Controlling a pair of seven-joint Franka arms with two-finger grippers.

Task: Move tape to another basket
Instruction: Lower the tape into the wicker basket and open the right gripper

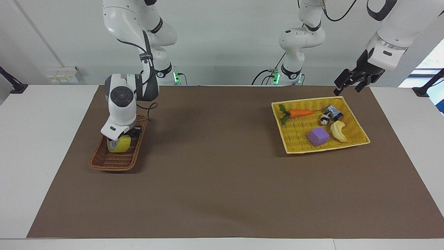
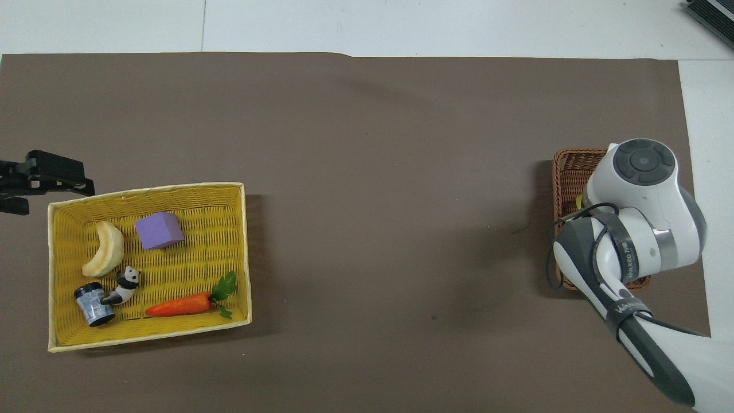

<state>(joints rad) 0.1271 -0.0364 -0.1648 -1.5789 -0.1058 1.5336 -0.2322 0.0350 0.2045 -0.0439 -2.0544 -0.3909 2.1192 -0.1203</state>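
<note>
The yellow tape [image 1: 119,144] stands on edge in the dark-brown wicker basket [image 1: 110,161] at the right arm's end of the table. My right gripper [image 1: 122,138] is down on top of the roll, and the white wrist hides how it grips. From overhead only a yellow sliver of the tape [image 2: 579,201] shows beside the wrist, over the basket [image 2: 569,172]. My left gripper [image 1: 348,83] hangs open and holds nothing, above the mat by the yellow tray's corner farthest from the robots; it waits there, and overhead the left gripper [image 2: 31,182] shows at the edge.
A flat yellow woven tray [image 1: 357,142] sits at the left arm's end. It holds a purple cube [image 1: 318,136], a carrot [image 1: 300,113], a banana [image 1: 338,131], a panda figure [image 1: 324,120] and a small dark jar [image 1: 334,112]. A brown mat [image 1: 222,180] covers the table.
</note>
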